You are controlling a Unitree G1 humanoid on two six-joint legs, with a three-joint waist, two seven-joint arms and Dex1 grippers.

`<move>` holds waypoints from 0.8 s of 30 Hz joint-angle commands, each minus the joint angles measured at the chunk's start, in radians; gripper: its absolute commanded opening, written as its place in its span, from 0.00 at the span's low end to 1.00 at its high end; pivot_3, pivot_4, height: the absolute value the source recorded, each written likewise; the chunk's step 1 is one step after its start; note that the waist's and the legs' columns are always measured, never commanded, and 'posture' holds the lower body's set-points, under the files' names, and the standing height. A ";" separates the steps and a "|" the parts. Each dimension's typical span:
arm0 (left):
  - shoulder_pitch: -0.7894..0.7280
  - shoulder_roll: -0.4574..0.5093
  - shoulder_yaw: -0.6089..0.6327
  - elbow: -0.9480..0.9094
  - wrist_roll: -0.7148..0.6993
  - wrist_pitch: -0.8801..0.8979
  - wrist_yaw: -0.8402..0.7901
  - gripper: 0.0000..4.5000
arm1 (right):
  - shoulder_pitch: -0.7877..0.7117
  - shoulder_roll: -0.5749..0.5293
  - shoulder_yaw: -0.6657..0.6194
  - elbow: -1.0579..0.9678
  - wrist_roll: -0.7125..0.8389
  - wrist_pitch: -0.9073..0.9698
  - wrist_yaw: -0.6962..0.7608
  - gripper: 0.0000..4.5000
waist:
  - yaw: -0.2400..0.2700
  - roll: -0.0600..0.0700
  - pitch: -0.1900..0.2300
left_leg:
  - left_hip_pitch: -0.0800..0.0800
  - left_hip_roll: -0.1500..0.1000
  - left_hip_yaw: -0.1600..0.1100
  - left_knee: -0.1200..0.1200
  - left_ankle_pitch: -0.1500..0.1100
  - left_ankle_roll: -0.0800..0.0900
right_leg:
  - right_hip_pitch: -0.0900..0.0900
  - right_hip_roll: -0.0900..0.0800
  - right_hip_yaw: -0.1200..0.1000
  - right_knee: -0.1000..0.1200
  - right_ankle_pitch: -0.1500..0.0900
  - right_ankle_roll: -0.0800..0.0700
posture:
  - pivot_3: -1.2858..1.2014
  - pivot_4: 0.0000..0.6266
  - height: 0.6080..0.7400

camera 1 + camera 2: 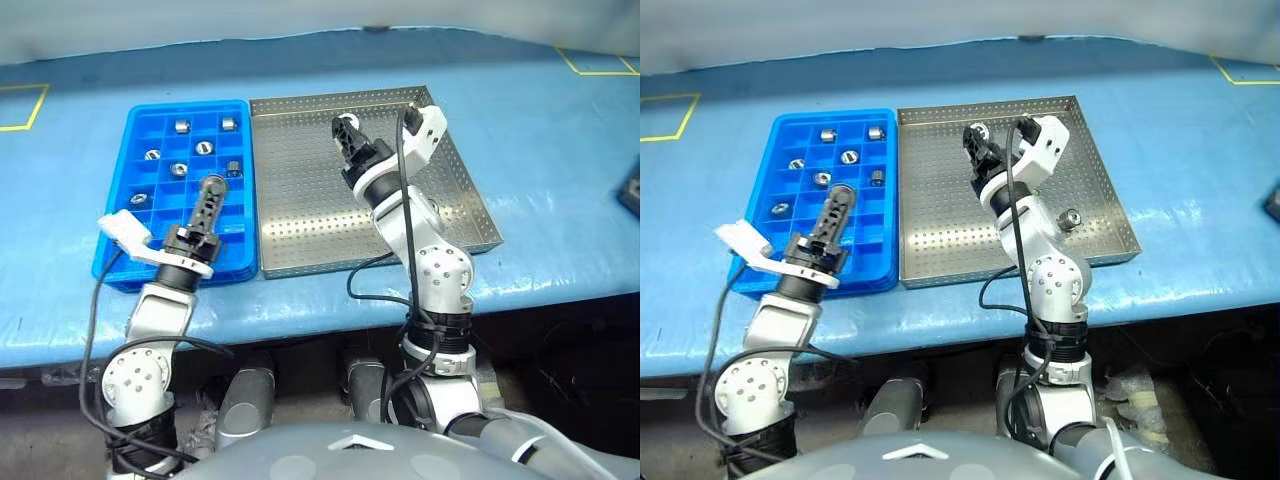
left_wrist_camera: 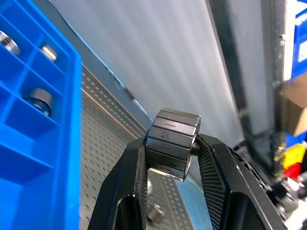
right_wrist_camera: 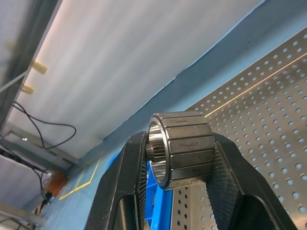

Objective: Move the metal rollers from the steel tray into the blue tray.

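Right eye view shows you seven metal rollers (image 1: 849, 156) already in the blue tray (image 1: 775, 135), one visible in the steel tray (image 1: 1095, 180), and the left gripper (image 2: 171, 153) and right gripper (image 3: 181, 153) each clamped on another.

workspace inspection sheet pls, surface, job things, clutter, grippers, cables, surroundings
surface: blue-covered table with yellow tape marks.
job's things: steel tray beside blue tray; seven metal rollers in blue compartments; loose rollers in the steel tray.
clutter: dark object at the table's right edge.
grippers: left gripper shut on a roller; right gripper shut on another roller.
cables: black cables along both arms.
surroundings: shelving, boxes behind table.
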 commanded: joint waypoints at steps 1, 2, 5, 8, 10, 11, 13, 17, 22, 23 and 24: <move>0.000 0.056 0.033 -0.051 0.158 -0.037 0.063 0.27 | 0.024 0.010 0.053 -0.053 -0.021 0.027 0.010 0.30 | 0.001 0.000 0.000 | 0.000 0.000 0.000 -0.001 0.000 0.000 | 0.000 0.000 0.000 0.000 0.000 0.000 | 0.54 0.24 1.00; 0.011 0.097 0.027 -0.051 0.245 -0.032 0.079 0.27 | 0.030 -0.025 0.084 -0.063 -0.061 0.036 0.023 0.30 | 0.002 0.000 0.000 | 0.000 0.000 0.000 -0.001 0.000 0.000 | 0.000 0.000 0.000 0.000 0.000 0.000 | 0.55 0.24 1.00; 0.047 0.191 0.007 -0.041 0.441 -0.014 0.117 0.27 | 0.038 -0.131 0.197 -0.091 -0.193 0.043 0.073 0.30 | 0.004 0.000 0.000 | 0.000 -0.001 0.000 -0.001 0.000 0.000 | 0.000 -0.001 0.000 0.000 0.000 0.000 | 0.55 0.24 1.00; 0.101 0.257 -0.013 -0.023 0.614 -0.013 0.135 0.27 | 0.040 -0.235 0.338 -0.108 -0.335 0.018 0.150 0.30 | 0.006 0.000 0.000 | 0.000 -0.002 0.001 -0.001 0.000 0.000 | 0.000 -0.001 0.001 -0.001 0.000 0.000 | 0.55 0.24 1.00; 0.119 0.259 -0.013 -0.024 0.680 -0.016 0.152 0.27 | 0.046 -0.240 0.366 -0.105 -0.361 0.007 0.179 0.30 | 0.008 0.000 0.000 | 0.000 -0.001 0.001 -0.002 0.000 0.000 | -0.001 -0.001 0.001 -0.001 0.000 0.000 | 0.56 0.24 1.00; 0.126 0.252 -0.009 -0.025 0.709 -0.017 0.164 0.27 | 0.047 -0.234 0.374 -0.102 -0.372 0.005 0.190 0.30 | 0.009 0.000 0.000 | 0.000 -0.001 0.001 -0.002 0.000 -0.001 | -0.001 -0.001 0.000 0.000 0.000 0.000 | 0.56 0.24 1.00; 0.137 0.229 0.007 -0.026 0.756 -0.016 0.191 0.27 | 0.049 -0.219 0.389 -0.099 -0.390 0.003 0.216 0.30 | 0.012 0.000 0.000 | 0.000 0.000 0.000 -0.002 0.000 -0.001 | -0.001 -0.001 0.000 0.000 0.000 0.000 | 0.56 0.24 1.00; 0.145 0.191 0.040 -0.021 0.797 0.009 0.217 0.27 | 0.037 -0.212 0.440 -0.092 -0.444 -0.004 0.276 0.30 | 0.021 -0.001 0.000 | 0.000 -0.001 0.001 -0.001 0.000 -0.001 | 0.000 -0.001 0.000 0.000 0.000 0.000 | 0.56 0.24 1.00; 0.153 0.151 0.069 -0.013 0.813 0.063 0.228 0.27 | 0.026 -0.197 0.487 -0.081 -0.501 -0.014 0.330 0.30 | 0.028 -0.001 0.000 | 0.000 -0.001 0.000 -0.001 0.000 -0.001 | 0.000 -0.001 -0.001 0.000 0.000 0.000 | 0.57 0.24 1.00; 0.151 0.141 0.073 -0.015 0.806 0.075 0.224 0.35 | 0.024 -0.191 0.491 -0.078 -0.511 -0.016 0.336 0.30 | 0.028 -0.001 0.000 | 0.000 -0.001 0.000 -0.001 0.000 -0.001 | 0.000 -0.001 -0.001 0.000 0.000 0.000 | 0.57 0.24 1.00; 0.149 0.134 0.072 -0.018 0.800 0.079 0.215 0.43 | 0.021 -0.183 0.492 -0.074 -0.518 -0.017 0.341 0.30 | 0.028 -0.001 0.000 | 0.000 -0.001 0.000 -0.001 0.000 -0.001 | 0.000 -0.001 -0.001 0.000 0.000 0.000 | 0.57 0.24 1.00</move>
